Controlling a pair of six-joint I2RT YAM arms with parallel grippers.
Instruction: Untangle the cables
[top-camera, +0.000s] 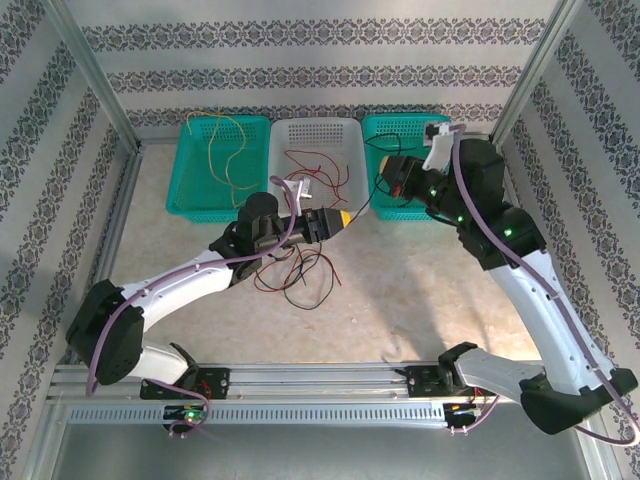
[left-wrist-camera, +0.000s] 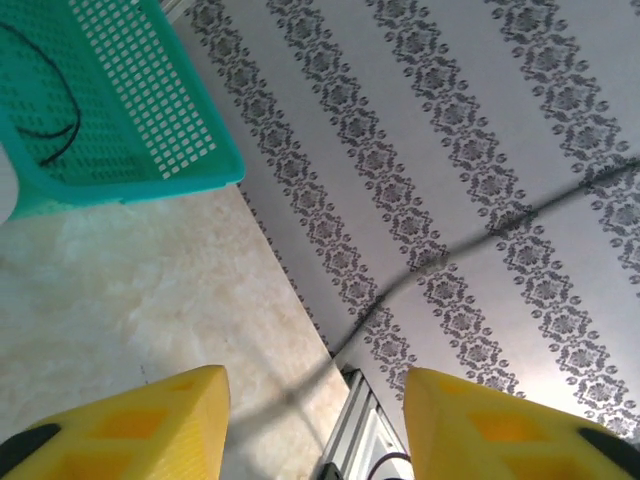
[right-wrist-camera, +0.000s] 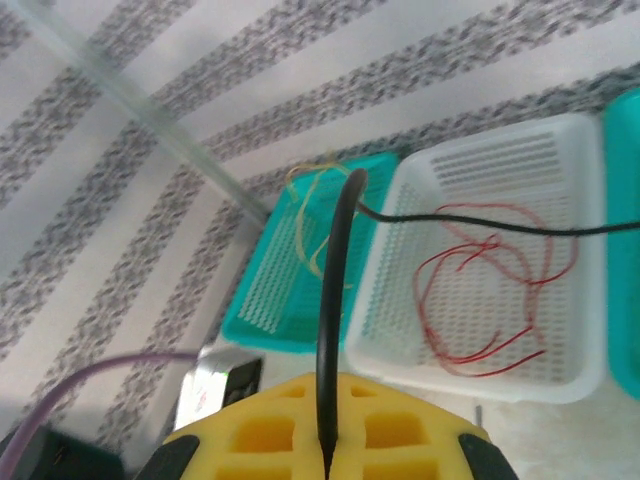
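a loose tangle of red and black cables (top-camera: 300, 272) lies on the desk (top-camera: 430, 290), just to the near side of the left fingers (left-wrist-camera: 130, 425). these stand apart with nothing clamped, hovering above the heap, having just let go of a strand. a blurred black cable (left-wrist-camera: 480, 235) crosses beyond their gap. farther back, the right fingers (right-wrist-camera: 270, 430) are pressed shut on that black cable (right-wrist-camera: 335, 300), lifting it clear, which i judge takes it, already out of the knot, to the right teal basket. beyond both pairs of fingers sit three baskets, seemingly one per colour: yellow cable (top-camera: 222, 150) in the left teal basket (top-camera: 190, 185), red cables (right-wrist-camera: 480, 270) in the white basket (top-camera: 315, 121), and the right teal basket (left-wrist-camera: 130, 130) under the right fingers, likely for black.
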